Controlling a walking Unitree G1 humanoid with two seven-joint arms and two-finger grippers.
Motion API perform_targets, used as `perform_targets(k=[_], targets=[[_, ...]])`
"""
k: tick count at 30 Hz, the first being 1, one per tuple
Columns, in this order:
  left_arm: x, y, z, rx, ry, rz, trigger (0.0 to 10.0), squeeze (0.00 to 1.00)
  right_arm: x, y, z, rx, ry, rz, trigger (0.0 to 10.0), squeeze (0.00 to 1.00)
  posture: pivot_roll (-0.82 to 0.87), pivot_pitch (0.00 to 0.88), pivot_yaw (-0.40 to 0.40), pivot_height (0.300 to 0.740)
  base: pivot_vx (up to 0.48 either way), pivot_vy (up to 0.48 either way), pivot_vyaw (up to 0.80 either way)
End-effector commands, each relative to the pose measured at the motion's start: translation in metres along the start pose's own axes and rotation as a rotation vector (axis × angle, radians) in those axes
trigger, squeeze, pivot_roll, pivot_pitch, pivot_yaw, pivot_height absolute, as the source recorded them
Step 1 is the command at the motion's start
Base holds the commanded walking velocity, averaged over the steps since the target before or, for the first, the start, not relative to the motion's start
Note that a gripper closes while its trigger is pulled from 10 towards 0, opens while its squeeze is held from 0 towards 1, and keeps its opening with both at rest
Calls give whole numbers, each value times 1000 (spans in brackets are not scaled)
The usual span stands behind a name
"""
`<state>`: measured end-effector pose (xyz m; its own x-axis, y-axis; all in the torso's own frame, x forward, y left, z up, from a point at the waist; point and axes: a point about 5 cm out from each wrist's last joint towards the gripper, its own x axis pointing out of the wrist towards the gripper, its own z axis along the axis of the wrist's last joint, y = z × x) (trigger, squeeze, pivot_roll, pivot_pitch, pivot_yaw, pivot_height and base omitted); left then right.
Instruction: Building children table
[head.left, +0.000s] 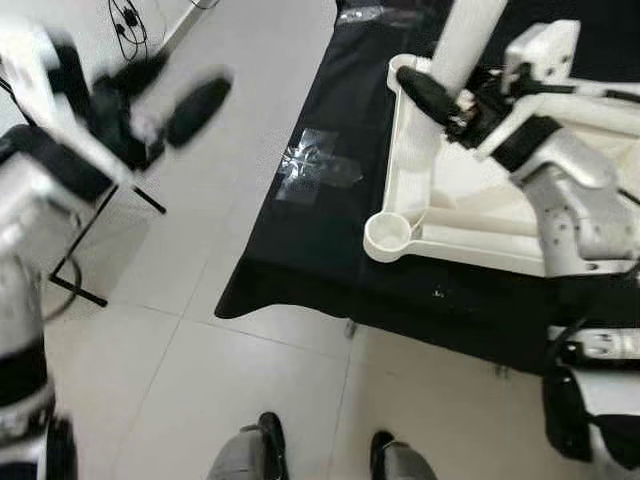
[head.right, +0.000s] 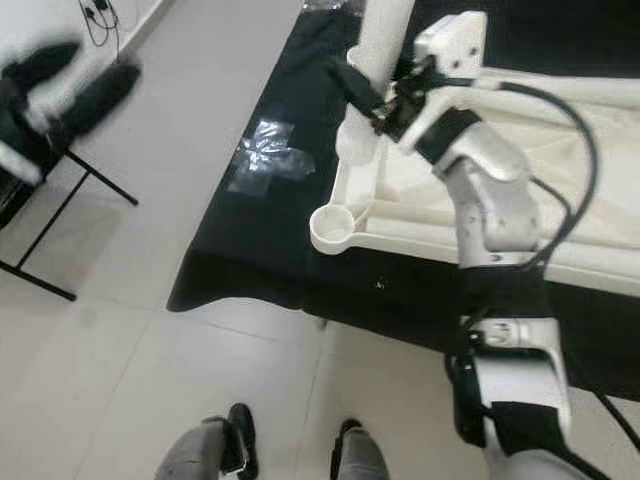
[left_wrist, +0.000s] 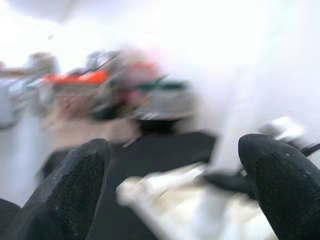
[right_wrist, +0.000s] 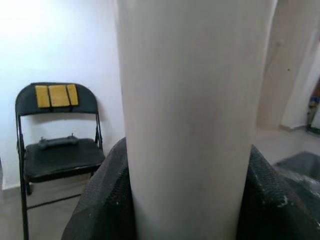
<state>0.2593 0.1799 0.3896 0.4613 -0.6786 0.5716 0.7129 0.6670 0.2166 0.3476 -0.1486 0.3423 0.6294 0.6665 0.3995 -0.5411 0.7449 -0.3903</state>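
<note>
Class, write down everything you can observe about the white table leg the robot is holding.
The white table leg is a smooth, round, plain cylinder that looks like plastic. It is held upright above the upturned white tabletop, which lies on a black cloth. The right hand grips it with a black finger on either side. Its upper end runs out of frame, so its full length cannot be seen.

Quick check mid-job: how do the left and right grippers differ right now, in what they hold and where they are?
The right gripper is shut on the white table leg, its fingers pressed to either side; the left gripper is open and holds nothing. The right gripper sits over the upturned white tabletop on the black cloth; the left gripper is raised out over the tiled floor, motion-blurred. Both have two long black fingers.
</note>
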Motion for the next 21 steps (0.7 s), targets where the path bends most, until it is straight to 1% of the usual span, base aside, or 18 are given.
perform_targets(k=[1, 2, 3, 4, 6, 7, 9, 10, 11, 12, 14, 15, 19, 21], targets=[[4, -2, -4, -54, 10, -61, 10000, 0, 7, 12, 7, -45, -34, 29, 10000, 0, 16, 111, 0, 740, 0, 0, 0], [13, -1, -4, -59, 6, -97, 10000, 0, 14, 27, 6, -48, -46, 57, 10000, 0, 14, 94, 1, 740, 0, 0, 0], [24, 0, -6, -73, -3, -134, 10000, 0, 23, 45, 7, -31, -75, 107, 10000, 0, 14, 72, 3, 740, 0, 0, 0], [32, 1, -8, -82, -7, -158, 10000, 0, 28, 59, 9, -17, -99, 151, 10000, 0, 13, 65, 6, 740, 0, 0, 0], [44, 1, -12, -78, -7, -186, 10000, 0, 32, 77, 10, -4, -124, 217, 10000, 0, 9, 54, 14, 740, 0, 0, 0], [44, 1, -12, -78, -7, -186, 10000, 0, 32, 77, 10, -4, -124, 217, 10000, 0, 9, 54, 14, 740, 0, 0, 0], [53, -1, -17, -64, 6, -202, 10000, 0, 33, 88, 10, -10, -129, 274, 10000, 0, 7, 43, 17, 740, 0, 0, 0], [53, -1, -17, -64, 6, -202, 10000, 0, 33, 88, 10, -10, -129, 274, 10000, 0, 7, 43, 17, 740, 0, 0, 0], [59, -1, -21, -64, 16, -206, 10000, 0, 32, 95, 9, -25, -125, 308, 10000, 0, 7, 40, 17, 740, 0, 0, 0], [59, -1, -21, -64, 16, -206, 10000, 0, 32, 95, 9, -25, -125, 308, 10000, 0, 7, 40, 17, 740, 0, 0, 0], [67, -4, -29, -71, 41, -235, 10000, 0, 31, 103, 6, -45, -111, 345, 10000, 0, 1, 36, 18, 740, 0, 0, 0], [67, -4, -29, -71, 41, -235, 10000, 0, 31, 103, 6, -45, -111, 345, 10000, 0, 1, 36, 18, 740, 0, 0, 0], [77, -11, -40, -94, 79, -325, 10000, 0, 35, 112, -2, -68, -74, 353, 10000, 0, -3, 31, 27, 740, 0, 0, 0], [77, -11, -40, -94, 79, -325, 10000, 0, 35, 112, -2, -68, -74, 353, 10000, 0, -3, 31, 27, 740, 0, 0, 0]])
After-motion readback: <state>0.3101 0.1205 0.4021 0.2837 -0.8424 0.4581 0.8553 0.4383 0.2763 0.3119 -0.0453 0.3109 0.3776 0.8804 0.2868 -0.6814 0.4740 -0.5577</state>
